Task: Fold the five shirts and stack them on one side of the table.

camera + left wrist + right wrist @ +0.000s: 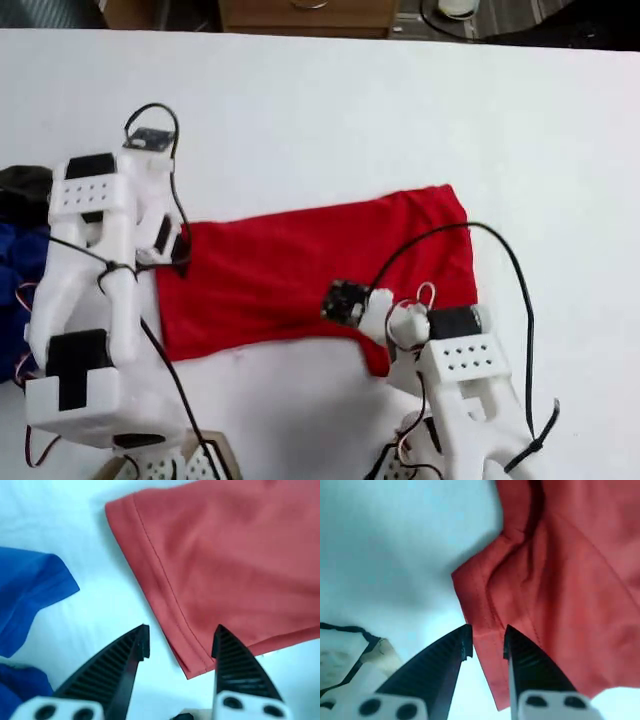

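1. Red shirt (300,275) – lies spread across the middle of the white table (350,120), its long side running from the left arm (100,250) to the right arm (460,370). It appears to be doubled over; the edge nearest the arms is curved, and it is bunched at the end by the right arm.
2. Red shirt, left wrist view (225,570) – a stitched hem runs down to a corner that sits in the gap between the fingers.
3. Red shirt, right wrist view (560,570) – the cloth is creased and folded, and a hemmed edge passes between the fingertips.
4. Left gripper (182,632) – fingers spread wide, one on either side of the shirt's corner. Contact with the cloth cannot be determined.
5. Right gripper (487,637) – fingers set to a narrow gap, with the hem visible in that gap. It cannot be told whether the cloth is pinched.
6. Blue shirt (15,290) – crumpled at the table's left edge, beside the left arm and apart from the red shirt. In the left wrist view the blue shirt (30,590) is separated from the red hem by bare table.
7. Dark garment (25,185) – lies at the left edge, just beyond the blue shirt.
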